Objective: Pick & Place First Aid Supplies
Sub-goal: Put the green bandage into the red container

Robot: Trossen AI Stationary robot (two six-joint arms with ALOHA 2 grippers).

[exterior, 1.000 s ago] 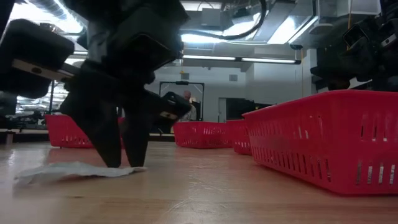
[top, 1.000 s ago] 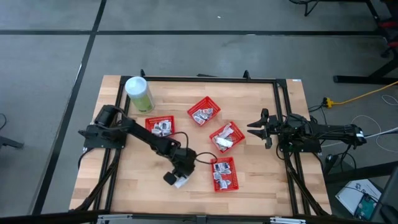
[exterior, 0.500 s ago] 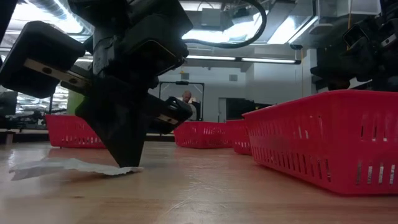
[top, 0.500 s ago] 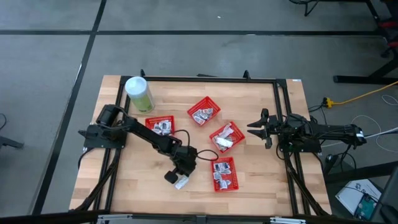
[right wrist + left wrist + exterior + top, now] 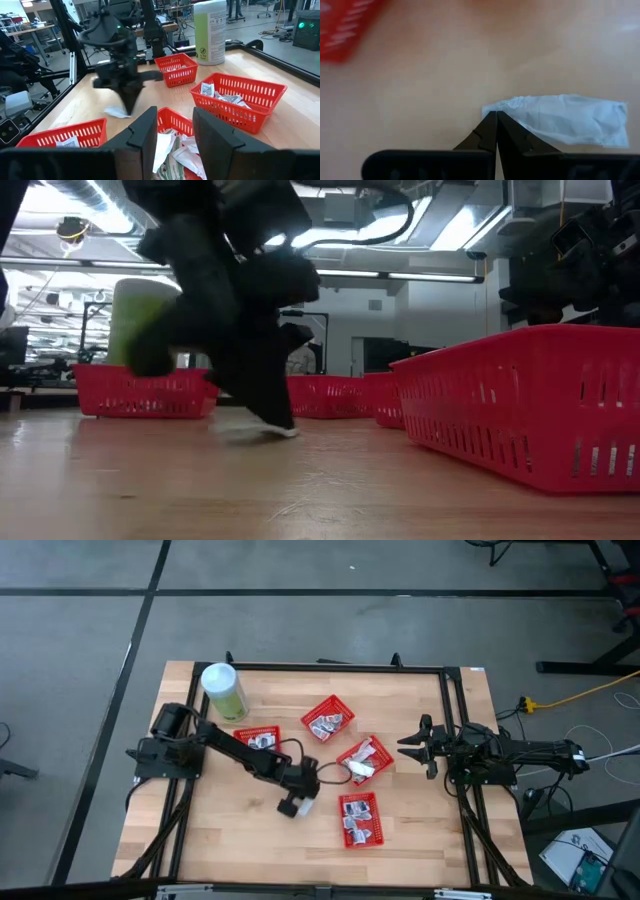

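Overhead, the left pincer (image 5: 496,116) pinches a crinkled, flat white packet (image 5: 570,120) above smooth wood.

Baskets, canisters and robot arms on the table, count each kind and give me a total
Red baskets: 4
Green canisters: 1
Arms: 2, left, right
Total: 7

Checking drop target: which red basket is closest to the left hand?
The basket at the table's front edge, just right of the left hand; the other three sit farther back.
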